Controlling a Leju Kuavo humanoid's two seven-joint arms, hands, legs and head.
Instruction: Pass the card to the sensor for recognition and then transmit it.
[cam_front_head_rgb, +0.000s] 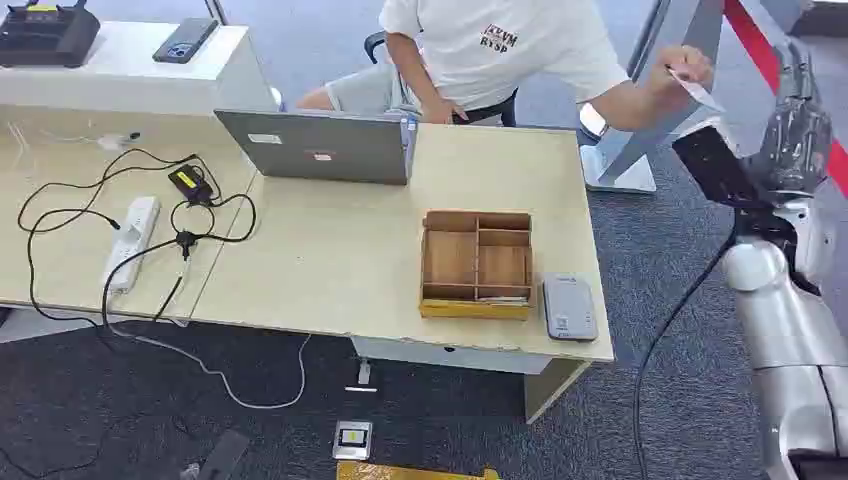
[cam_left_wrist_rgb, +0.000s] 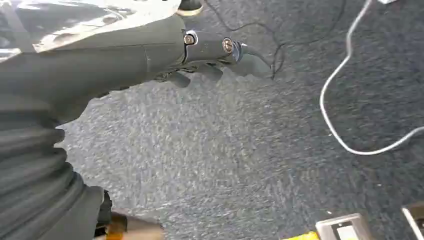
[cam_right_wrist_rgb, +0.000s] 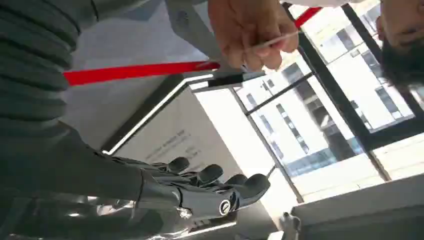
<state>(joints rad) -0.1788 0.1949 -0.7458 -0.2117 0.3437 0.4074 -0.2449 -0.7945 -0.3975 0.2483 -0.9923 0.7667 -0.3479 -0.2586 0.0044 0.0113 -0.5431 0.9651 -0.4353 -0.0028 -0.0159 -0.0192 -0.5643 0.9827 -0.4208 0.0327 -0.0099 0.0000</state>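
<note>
Your right hand (cam_right_wrist_rgb: 200, 192) is up high beside the table (cam_front_head_rgb: 330, 250), fingers (cam_right_wrist_rgb: 235, 182) loose and apart, holding nothing. The card (cam_front_head_rgb: 697, 90) is not yours yet. A person's hand (cam_front_head_rgb: 685, 68) pinches it in the air, just above and near your right hand. So the step now looks like taking the card. Bring your fingers under it slowly, let the flat side lie across them, and close the thumb on top. Grip the middle, not a corner, or it may tip out.

The table is big, flat, pale wood with smooth edges. The tray (cam_front_head_rgb: 476, 263) on it is a wooden box with small square rooms inside. The sensor (cam_front_head_rgb: 569, 307) touches or nearly touches the tray's side near the table's front edge. It is a small grey slab, smooth, with round corners. The card is thin, stiff and pale, and it looks slippery.

Your left hand (cam_left_wrist_rgb: 210, 55) hangs low over the rough grey carpet (cam_left_wrist_rgb: 215, 150). It is loose and open.
</note>
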